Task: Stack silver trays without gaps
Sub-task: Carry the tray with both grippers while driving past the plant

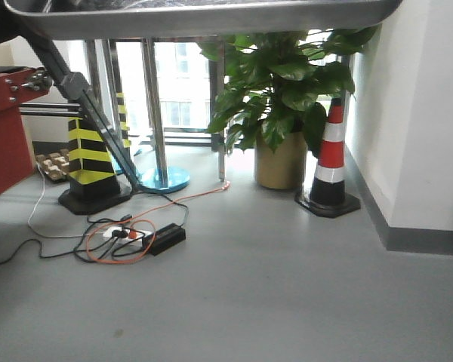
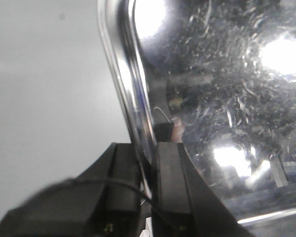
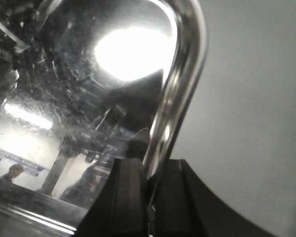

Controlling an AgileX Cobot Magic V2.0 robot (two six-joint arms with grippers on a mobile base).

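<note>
One silver tray (image 1: 211,19) hangs high across the top of the front view, seen from below. In the left wrist view my left gripper (image 2: 147,163) is shut on the tray's left rim (image 2: 133,98), one finger inside the shiny scuffed bottom (image 2: 227,89) and one outside. The right wrist view shows my right gripper (image 3: 150,182) shut on the opposite rolled rim (image 3: 180,94) of the same tray (image 3: 89,89). Grey floor lies below the tray on both sides. No other tray shows.
A dark arm link (image 1: 75,90) slants down at the left. On the floor stand a yellow-black post (image 1: 90,162), a potted plant (image 1: 283,105), a red-white cone (image 1: 331,162), and cables with a power strip (image 1: 132,234). A white wall (image 1: 423,113) closes the right.
</note>
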